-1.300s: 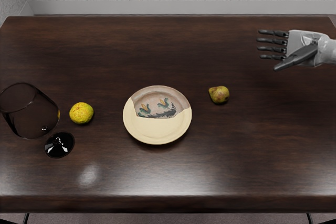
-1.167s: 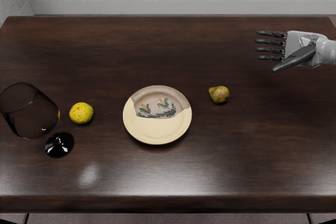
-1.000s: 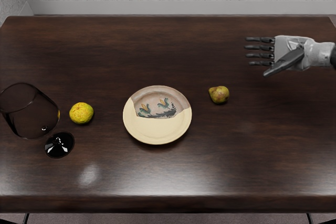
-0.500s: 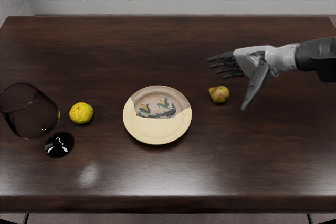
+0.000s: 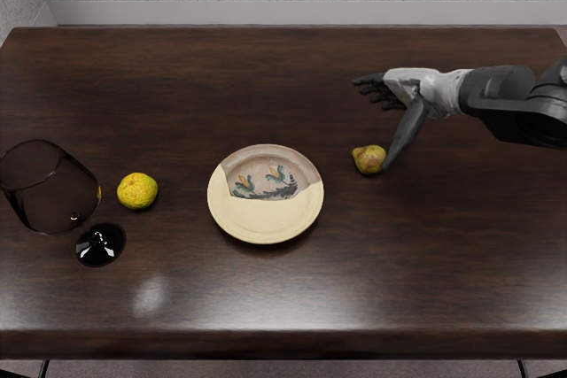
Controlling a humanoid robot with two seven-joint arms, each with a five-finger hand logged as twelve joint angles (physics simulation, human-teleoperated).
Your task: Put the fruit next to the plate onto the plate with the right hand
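Step in hand: reach for the grasp, not yet closed.

Right robot hand (image 5: 407,93) is open and holds nothing. The four fingers (image 5: 370,86) are spread and point left. The thumb hangs down, its tip just beside the pear (image 5: 369,159); contact cannot be told. The forearm enters from the right, roughly level.

The pear sits on the bench (image 5: 443,254) just below the hand in this view. The plate (image 5: 266,219) lies farther left of the hand, apart from the pear.

Next move, as judged: lower the palm over the pear, close the fingers round it, lift, carry left to the plate. The thumb may nudge it rolling.
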